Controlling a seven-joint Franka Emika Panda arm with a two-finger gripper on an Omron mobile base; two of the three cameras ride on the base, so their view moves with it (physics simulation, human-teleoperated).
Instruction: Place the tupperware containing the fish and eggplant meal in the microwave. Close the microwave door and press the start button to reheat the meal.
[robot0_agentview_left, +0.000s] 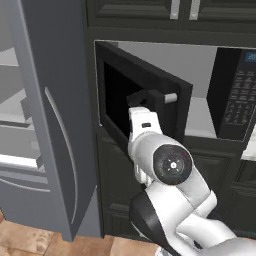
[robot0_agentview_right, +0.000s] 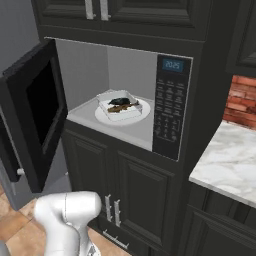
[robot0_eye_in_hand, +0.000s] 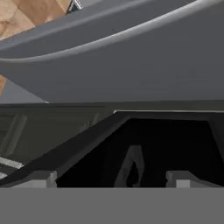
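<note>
The tupperware (robot0_agentview_right: 119, 106) sits on the round white plate (robot0_agentview_right: 141, 113) on the microwave (robot0_agentview_right: 172, 107) floor, turned cornerwise, the fish and eggplant meal (robot0_agentview_right: 121, 104) dark inside it — that shows from the right base view. From the left, the microwave door (robot0_agentview_left: 142, 95) stands half open, hiding the cavity's left, and the gripper (robot0_agentview_left: 146, 97) is up against its outer face. The hand view shows both fingertips (robot0_eye_in_hand: 40, 178) spread wide, holding nothing, before the dark glass.

Legible text, one item: blue display (robot0_agentview_right: 172, 64) at the top of the keypad panel (robot0_agentview_right: 170, 107) of the microwave (robot0_agentview_right: 131, 131), four pale digits, apparently "2025", somewhat blurred. Keypad button markings below it: present, too small to read. Left base view: display cropped at the frame edge, unreadable.
</note>
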